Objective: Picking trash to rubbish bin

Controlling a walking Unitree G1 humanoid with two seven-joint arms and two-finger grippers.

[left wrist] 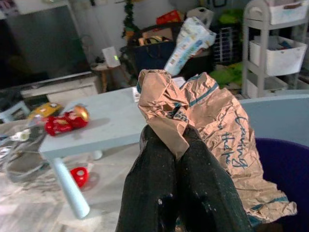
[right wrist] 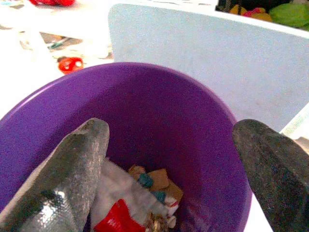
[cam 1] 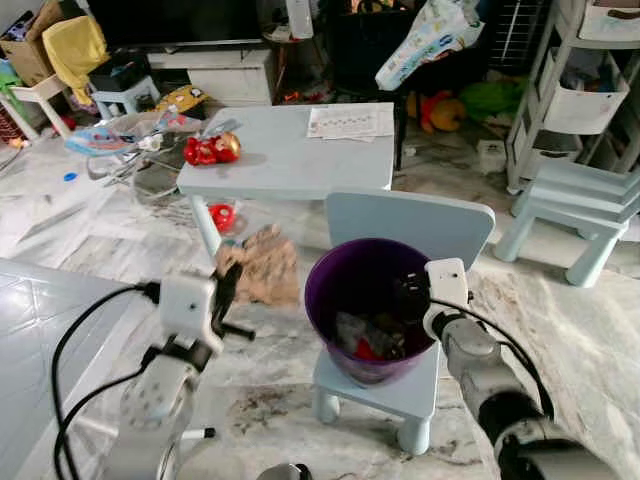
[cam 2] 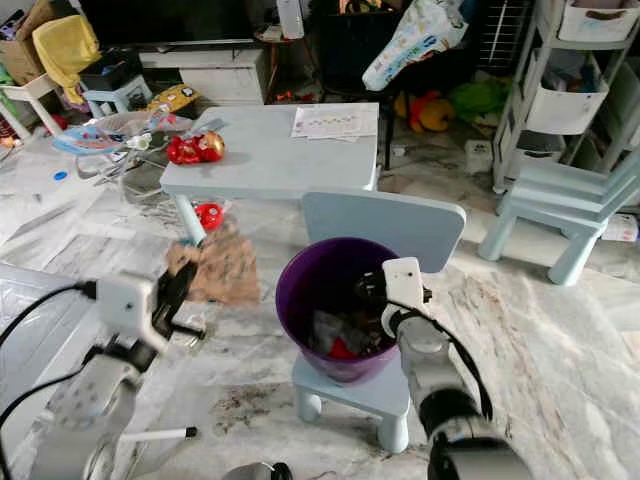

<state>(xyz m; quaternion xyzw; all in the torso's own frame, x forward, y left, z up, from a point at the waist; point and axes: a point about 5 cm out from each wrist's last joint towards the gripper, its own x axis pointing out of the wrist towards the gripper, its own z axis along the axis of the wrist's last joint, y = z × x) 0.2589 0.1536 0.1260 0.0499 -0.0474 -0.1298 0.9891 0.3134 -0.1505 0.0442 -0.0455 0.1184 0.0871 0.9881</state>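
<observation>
The left gripper [left wrist: 176, 145] is pinching a crumpled brown paper bag [left wrist: 212, 125] and holds it up in the air, at about 9 o'clock from the purple bin [cam 1: 340, 290]. The bin stands on the seat of a small blue chair [cam 1: 415, 225]. Inside it lie scraps of paper and a red wrapper [right wrist: 116, 220]. The right gripper [right wrist: 169, 169] is spread wide over the bin's mouth. At 12 o'clock, behind the chair, is a blue bench [cam 1: 300, 150] with a red toy [cam 1: 210, 150] on it.
</observation>
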